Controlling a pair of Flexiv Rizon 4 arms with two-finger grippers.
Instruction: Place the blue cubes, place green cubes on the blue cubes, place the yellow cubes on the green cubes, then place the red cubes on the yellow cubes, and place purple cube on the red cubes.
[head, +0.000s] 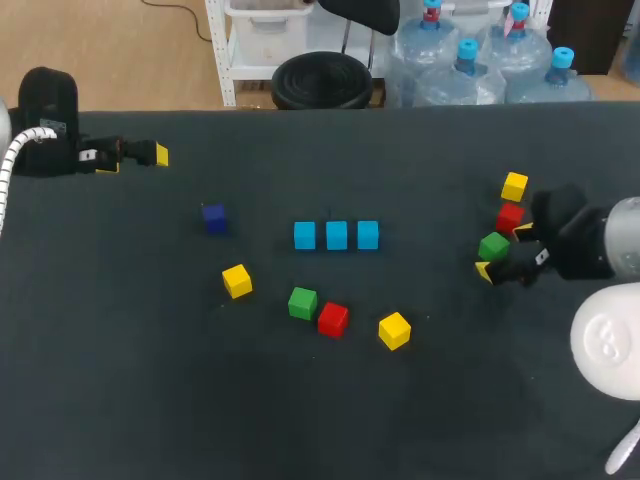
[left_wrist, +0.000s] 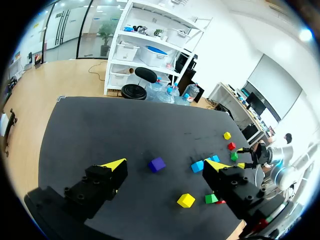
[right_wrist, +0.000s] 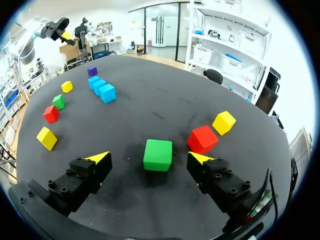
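Eleven cubes lie on the dark table (head: 120, 380). At the far left, near the back edge, is the left pincer (head: 134, 160), its fingers spread wide and well apart from every cube. To its right the purple cube (head: 214, 218) sits alone, and nearer the front is the left yellow cube (head: 237, 281). In the middle, three blue cubes (head: 337, 235) stand in a straight side-by-side row with narrow gaps between them, none stacked. In front of that row the left green cube (head: 302, 302) and the left red cube (head: 333, 319) sit just beside each other, with the middle yellow cube (head: 394, 330) near them on the right. Well apart, toward the right edge, three more cubes make a short line running front to back: the right green cube (right_wrist: 158, 155) nearest the front, the right red cube (head: 510, 216) behind it, and the right yellow cube (head: 514, 186) farthest back. The right pincer (head: 503, 252) is spread open low over the table with the right green cube between its fingers, and a gap shows on each side of that cube.
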